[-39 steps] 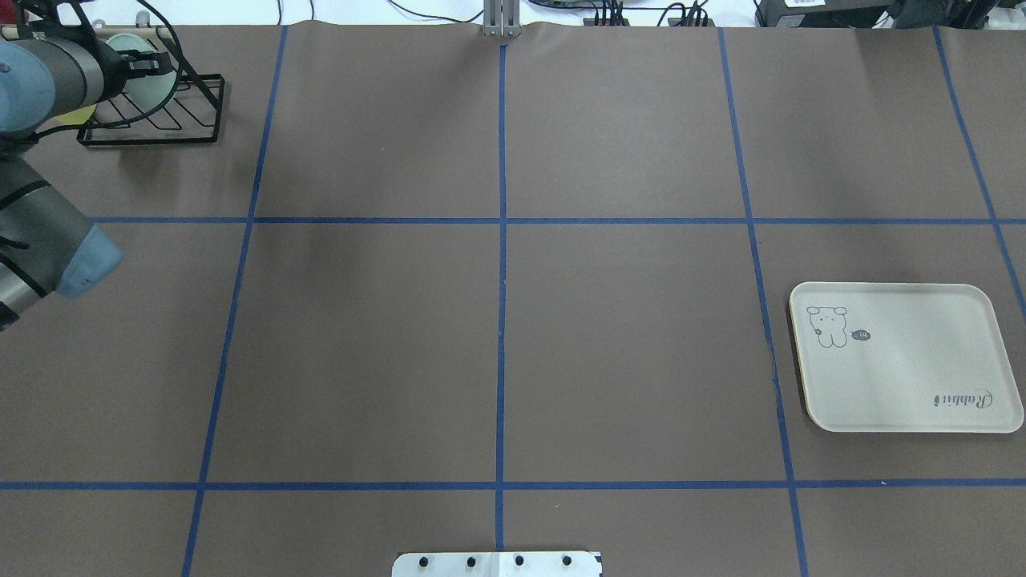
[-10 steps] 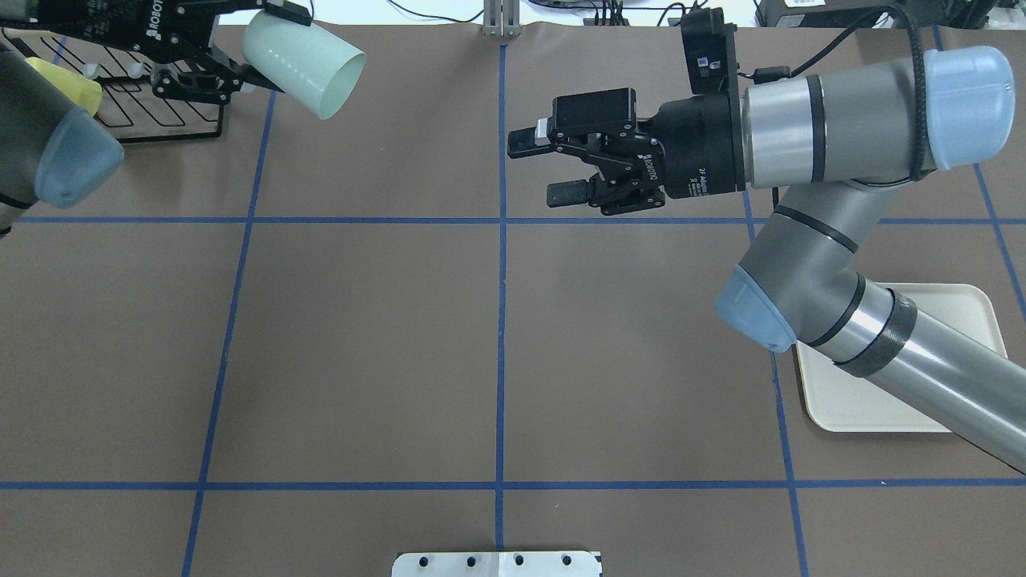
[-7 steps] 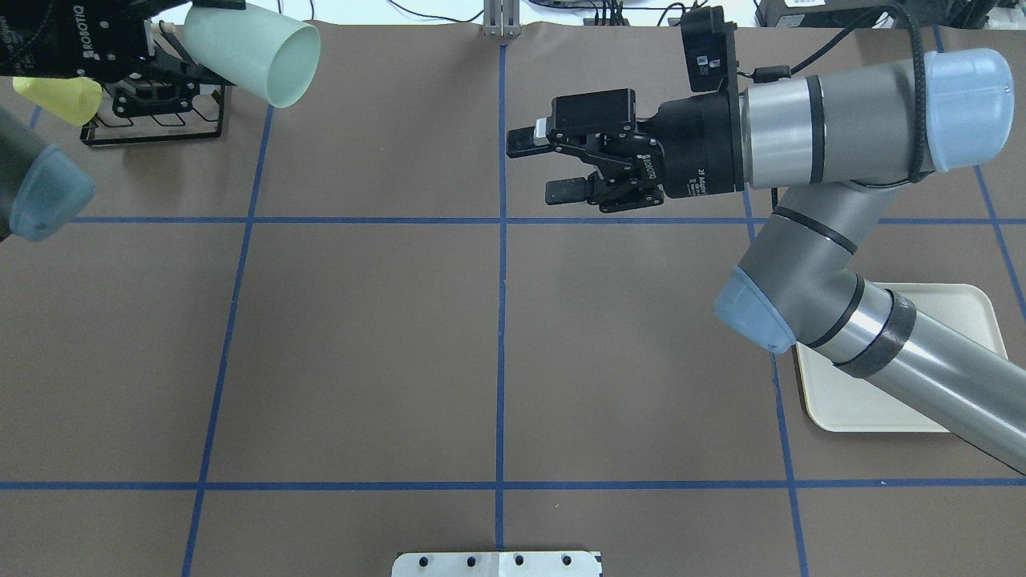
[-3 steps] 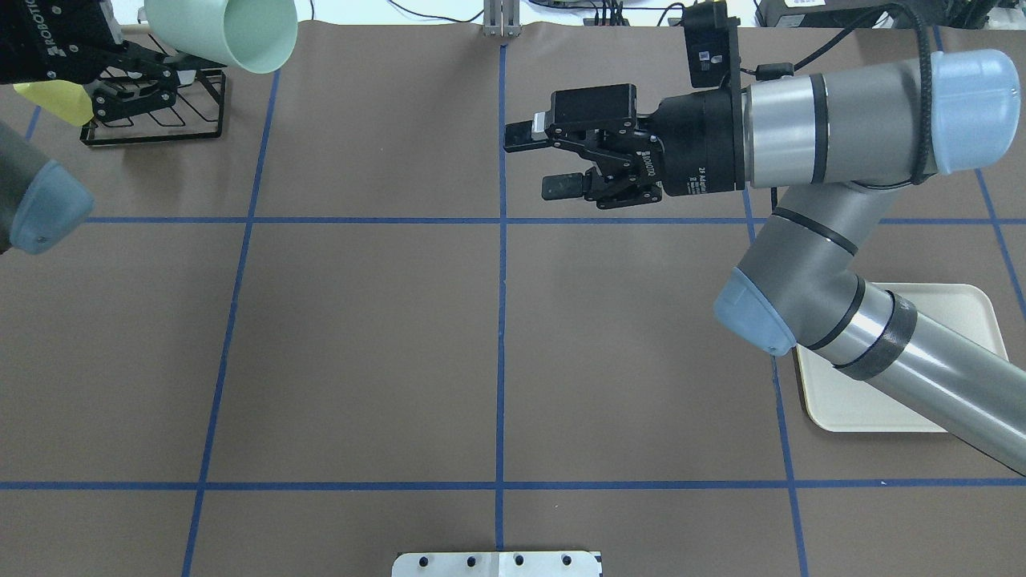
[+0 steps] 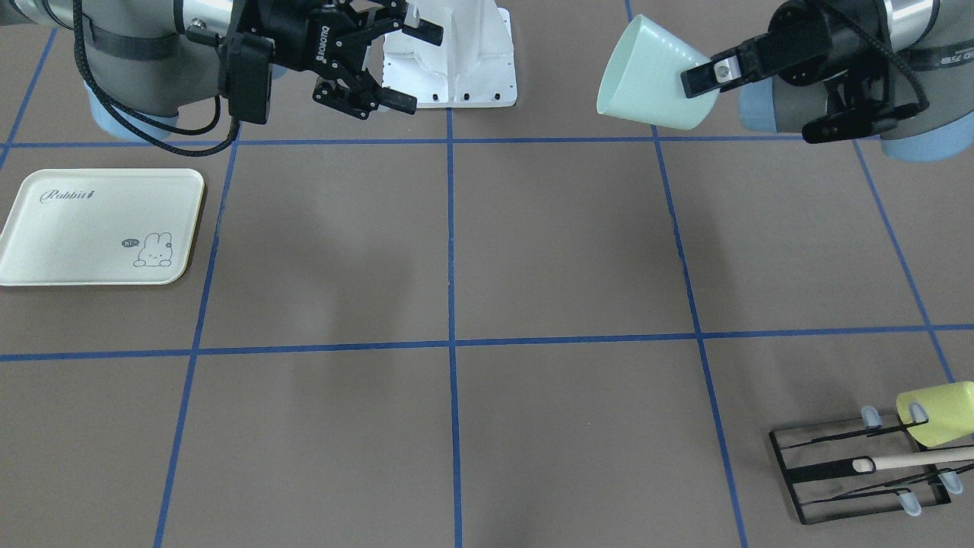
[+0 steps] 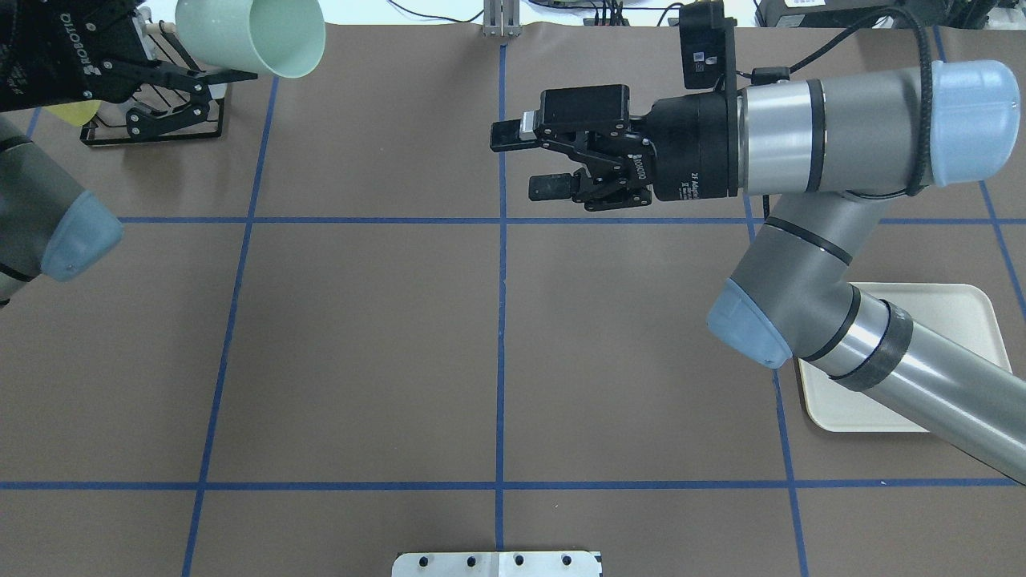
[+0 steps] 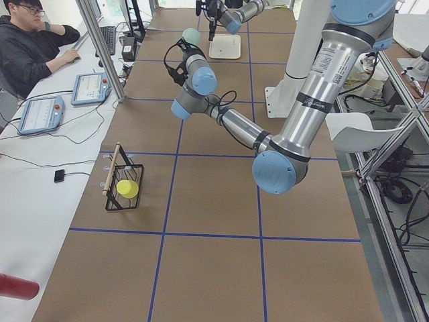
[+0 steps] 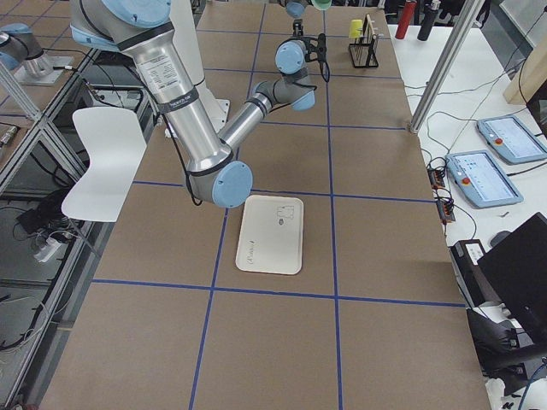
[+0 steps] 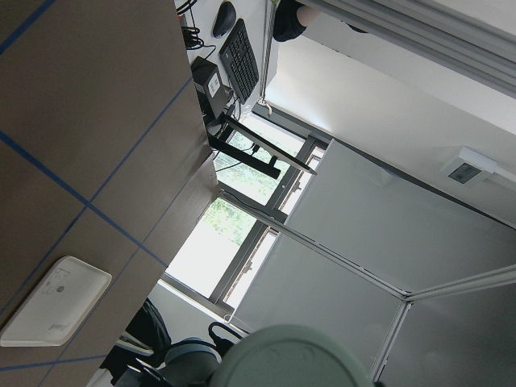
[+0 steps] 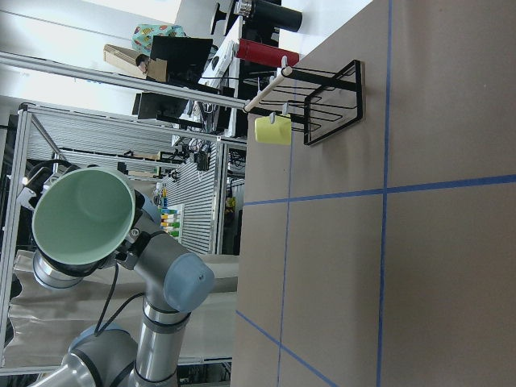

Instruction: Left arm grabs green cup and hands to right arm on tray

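My left claw [image 6: 218,50] pinches the green cup [image 6: 276,36], now nearer the right claw [image 6: 519,160] — spread, itself edged closer.

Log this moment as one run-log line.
phase: pre-handover | left gripper: shut on green cup, held aloft | right gripper: open, empty | tray: empty

The right arm [image 6: 834,152] and left arm [image 6: 32,232] are silver-grey tubes with pale blue rounded joint caps and thin black bands. The right gripper [image 6: 521,160] is black with white "ROBOTIQ" lettering. Just behind that gripper sits a black camera box [image 6: 704,48] with a small white label, and from there a black cable [image 6: 922,80] loops away.
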`<action>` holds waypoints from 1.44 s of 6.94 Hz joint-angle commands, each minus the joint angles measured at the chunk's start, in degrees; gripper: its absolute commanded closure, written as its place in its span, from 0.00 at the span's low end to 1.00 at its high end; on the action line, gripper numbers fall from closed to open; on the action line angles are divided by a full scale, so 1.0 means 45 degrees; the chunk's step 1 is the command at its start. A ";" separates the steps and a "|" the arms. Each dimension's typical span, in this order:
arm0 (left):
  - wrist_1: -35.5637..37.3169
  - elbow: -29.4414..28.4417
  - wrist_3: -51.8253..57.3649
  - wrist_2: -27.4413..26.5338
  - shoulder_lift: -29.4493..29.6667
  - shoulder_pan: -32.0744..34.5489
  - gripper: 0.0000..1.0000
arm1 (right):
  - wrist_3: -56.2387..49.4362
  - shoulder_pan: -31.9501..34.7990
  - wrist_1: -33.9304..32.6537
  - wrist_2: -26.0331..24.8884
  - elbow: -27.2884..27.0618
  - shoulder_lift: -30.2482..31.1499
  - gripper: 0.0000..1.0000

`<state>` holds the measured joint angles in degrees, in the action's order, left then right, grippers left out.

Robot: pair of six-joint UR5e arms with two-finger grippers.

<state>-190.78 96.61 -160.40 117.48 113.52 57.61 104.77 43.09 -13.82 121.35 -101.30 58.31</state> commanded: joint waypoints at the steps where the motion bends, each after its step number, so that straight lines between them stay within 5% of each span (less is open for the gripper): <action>1: -0.0026 0.0015 -0.0058 -0.0673 0.0046 -0.0768 0.74 | 0.0000 -0.0160 0.0004 -0.0052 -0.0068 -0.0009 0.18; 10: 0.0149 -0.0238 0.0118 -0.2686 0.0768 -0.3387 0.74 | 0.0000 -0.0355 -0.0054 -0.0538 -0.0009 -0.0009 0.27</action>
<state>-190.31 95.80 -159.87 106.57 116.23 43.53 104.77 42.04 -14.03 119.84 -101.38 58.27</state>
